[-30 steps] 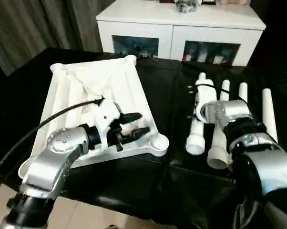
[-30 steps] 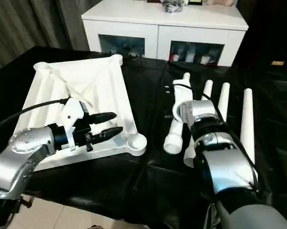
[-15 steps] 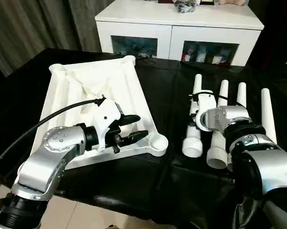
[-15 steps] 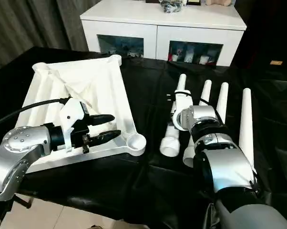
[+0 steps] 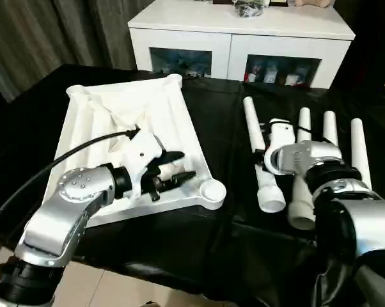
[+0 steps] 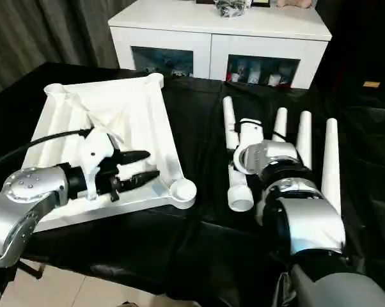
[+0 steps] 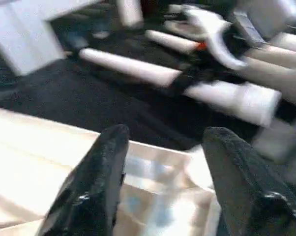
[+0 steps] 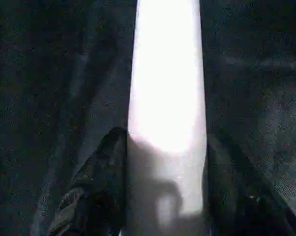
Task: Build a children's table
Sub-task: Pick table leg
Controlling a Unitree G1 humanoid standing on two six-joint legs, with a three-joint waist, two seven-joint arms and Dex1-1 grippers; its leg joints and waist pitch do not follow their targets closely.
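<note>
Our right gripper point(image 8: 165, 196) hides the leg's point(image 5: 254, 137) middle, fingers grasping it. Our left gripper point(image 5: 183, 169) hovers released over the tabletop point(image 5: 96, 121).

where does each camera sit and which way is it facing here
Left eye and right eye: on the head, looking forward and down over both silver forearms at the table top and the legs.
Left wrist: looks along the left claw, open over the table top's rim, toward the legs.
Right wrist: looks along the right claw, its fingers on either side of one leg.
Shared: both wrist views show that leg, also at.
</note>
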